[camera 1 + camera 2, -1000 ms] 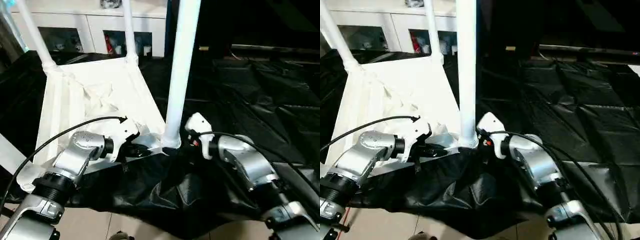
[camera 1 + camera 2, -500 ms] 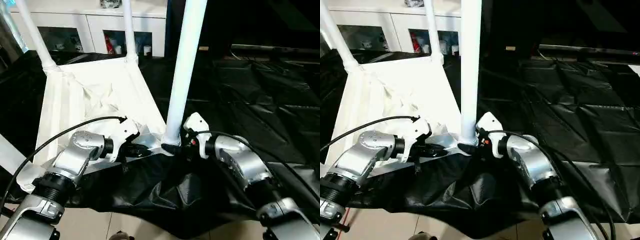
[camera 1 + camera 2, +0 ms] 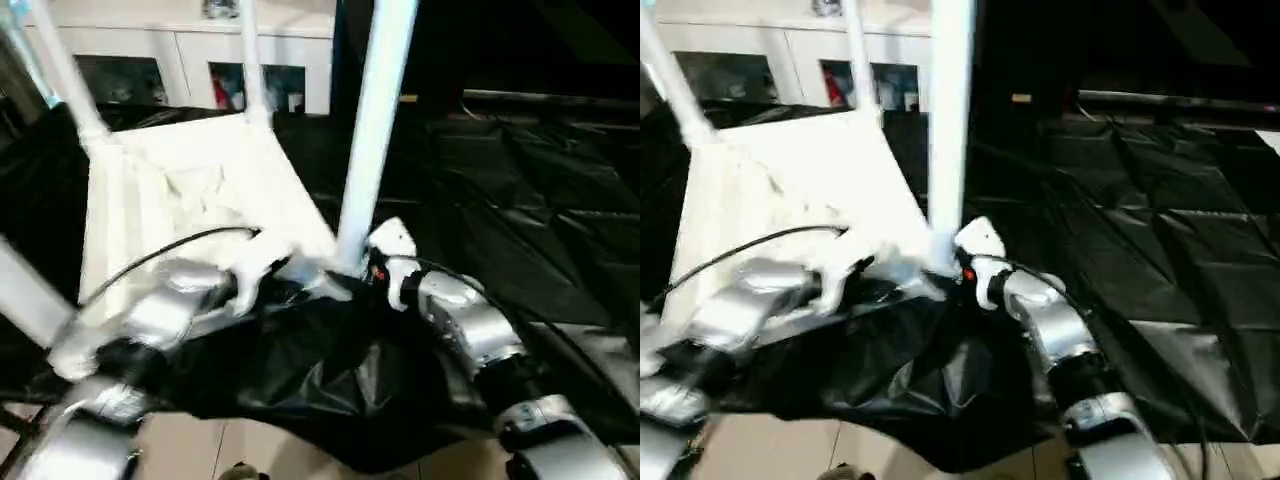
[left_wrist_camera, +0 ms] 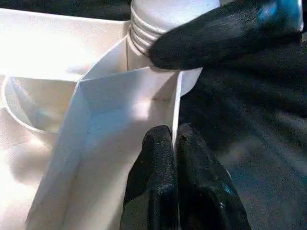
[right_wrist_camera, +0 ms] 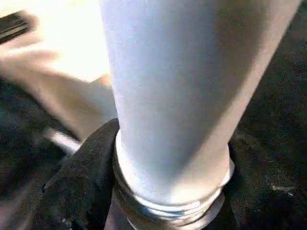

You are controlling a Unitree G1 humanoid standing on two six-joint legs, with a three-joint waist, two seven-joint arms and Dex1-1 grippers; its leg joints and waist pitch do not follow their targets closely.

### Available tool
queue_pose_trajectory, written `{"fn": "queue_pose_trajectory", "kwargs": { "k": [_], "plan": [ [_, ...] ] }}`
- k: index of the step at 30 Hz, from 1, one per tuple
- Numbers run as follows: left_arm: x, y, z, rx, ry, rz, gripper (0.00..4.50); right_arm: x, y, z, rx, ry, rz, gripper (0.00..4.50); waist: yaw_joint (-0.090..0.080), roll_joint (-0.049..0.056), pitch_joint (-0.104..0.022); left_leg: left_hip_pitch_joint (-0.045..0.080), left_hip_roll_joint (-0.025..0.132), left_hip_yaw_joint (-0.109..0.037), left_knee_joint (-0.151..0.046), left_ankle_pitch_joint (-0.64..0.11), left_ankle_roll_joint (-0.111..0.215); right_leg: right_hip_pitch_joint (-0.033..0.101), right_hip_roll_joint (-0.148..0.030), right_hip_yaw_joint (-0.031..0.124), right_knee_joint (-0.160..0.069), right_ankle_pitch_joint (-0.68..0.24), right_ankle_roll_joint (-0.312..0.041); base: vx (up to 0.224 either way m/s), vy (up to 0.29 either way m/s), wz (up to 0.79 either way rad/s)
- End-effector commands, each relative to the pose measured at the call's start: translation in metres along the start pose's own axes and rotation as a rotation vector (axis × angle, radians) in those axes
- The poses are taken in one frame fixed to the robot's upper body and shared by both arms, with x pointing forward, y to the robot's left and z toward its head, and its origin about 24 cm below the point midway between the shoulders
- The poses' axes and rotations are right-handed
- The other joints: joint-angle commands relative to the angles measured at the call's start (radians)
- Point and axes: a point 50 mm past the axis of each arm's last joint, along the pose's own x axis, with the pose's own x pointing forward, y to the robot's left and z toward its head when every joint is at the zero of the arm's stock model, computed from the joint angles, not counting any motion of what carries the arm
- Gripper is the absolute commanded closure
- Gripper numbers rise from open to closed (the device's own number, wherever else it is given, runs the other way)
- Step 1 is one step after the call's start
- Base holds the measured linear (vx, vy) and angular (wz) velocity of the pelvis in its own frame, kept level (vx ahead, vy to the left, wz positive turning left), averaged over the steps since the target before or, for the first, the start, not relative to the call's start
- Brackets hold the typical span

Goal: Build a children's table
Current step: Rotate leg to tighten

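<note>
Left wrist view: the left gripper [image 4: 173, 143] jaws pinch a thin white rib [image 4: 175, 110] of the upturned table top [image 3: 190, 190], just beside its near corner socket [image 4: 158, 52]. The right gripper [image 5: 168, 191] jaws clamp the base of the leg [image 3: 372, 120] standing in that socket. Two more legs [image 3: 62, 70] rise from the far corners. The table top lies on black sheeting [image 3: 540, 210], with a white cabinet [image 3: 150, 50] behind it.

An upturned white plastic rectangular tabletop [image 3: 790, 190] lies on black plastic sheeting [image 3: 1160, 270]. A tall white tapered tube leg [image 3: 948, 120] rises from its near right corner, the right gripper [image 3: 952, 268] at its base. Two more white legs [image 3: 860, 60] stand at the far corners, before a white glass-doored cabinet [image 3: 790, 55].
</note>
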Motion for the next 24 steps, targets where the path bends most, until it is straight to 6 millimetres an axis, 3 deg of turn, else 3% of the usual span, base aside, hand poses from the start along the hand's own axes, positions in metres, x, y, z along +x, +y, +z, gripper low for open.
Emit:
{"fn": "queue_pose_trajectory", "kwargs": {
  "k": [1, 2, 4, 6, 7, 9, 11, 21, 24],
  "plan": [
    [0.004, 0.010, 0.014, -0.057, -0.081, 0.144, 4.50, 0.009, 0.015, -0.013, 0.054, 0.047, -0.025, 1.76, -0.003, 0.002, -0.060, 0.020, 0.016, -0.019, -0.079, -0.347, -0.051, 0.026, -0.055, 0.034, -0.098, -0.405, -0.151, 0.000, 0.000, 0.00],
    [0.013, 0.008, 0.024, -0.055, -0.108, 0.158, 4.50, 0.017, 0.023, -0.012, 0.034, 0.054, -0.058, 1.76, -0.003, 0.006, -0.061, 0.019, 0.015, -0.019, -0.079, -0.343, -0.051, 0.027, -0.054, 0.034, -0.099, -0.392, -0.148, 0.000, 0.000, 0.00],
    [0.022, 0.004, 0.033, -0.047, -0.134, 0.155, 4.50, 0.025, 0.031, -0.008, 0.038, 0.046, -0.060, 1.76, -0.005, 0.001, -0.062, 0.020, 0.012, -0.016, -0.077, -0.343, -0.051, 0.025, -0.052, 0.033, -0.099, -0.381, -0.151, 0.000, 0.000, 0.00],
    [0.025, 0.002, 0.036, -0.036, -0.145, 0.148, 4.50, 0.028, 0.036, -0.003, 0.090, 0.017, -0.024, 1.20, 0.000, 0.003, -0.066, 0.016, 0.014, -0.016, -0.076, -0.321, -0.035, 0.030, -0.052, 0.034, -0.096, -0.340, -0.153, 0.000, 0.000, 0.00],
    [0.026, 0.002, 0.037, -0.034, -0.144, 0.145, 4.50, 0.029, 0.038, -0.001, 0.095, 0.005, 0.000, 1.06, 0.001, 0.013, -0.068, 0.013, 0.014, -0.017, -0.077, -0.300, -0.031, 0.033, -0.052, 0.034, -0.090, -0.293, -0.160, 0.000, 0.000, 0.00],
    [0.026, 0.001, 0.035, -0.017, -0.139, 0.130, 4.50, 0.029, 0.041, 0.003, 0.087, -0.011, 0.041, 0.98, -0.001, 0.007, -0.070, 0.008, 0.013, -0.015, -0.077, -0.274, -0.020, 0.040, -0.049, 0.031, -0.087, -0.230, -0.172, 0.000, 0.000, 0.00],
    [0.025, 0.000, 0.033, -0.009, -0.134, 0.120, 4.50, 0.028, 0.041, 0.004, 0.055, -0.015, 0.056, 0.70, -0.001, 0.008, -0.070, 0.007, 0.013, -0.015, -0.077, -0.265, -0.014, 0.041, -0.051, 0.031, -0.087, -0.228, -0.175, 0.000, 0.000, 0.00],
    [0.002, -0.003, 0.014, 0.073, -0.094, -0.053, 4.50, -0.003, 0.018, 0.009, -0.190, 0.025, 0.284, 0.62, 0.001, 0.008, -0.069, 0.008, 0.018, -0.013, -0.077, -0.267, 0.004, 0.043, -0.051, 0.031, -0.089, -0.238, -0.179, 0.000, 0.000, 0.00],
    [-0.009, -0.006, 0.007, 0.105, -0.091, -0.144, 4.50, -0.017, 0.005, 0.012, -0.205, 0.040, 0.357, 0.62, 0.003, 0.010, -0.073, 0.009, 0.021, -0.013, -0.075, -0.246, 0.013, 0.044, -0.050, 0.030, -0.081, -0.181, -0.200, 0.000, 0.000, 0.00]
  ]
}}
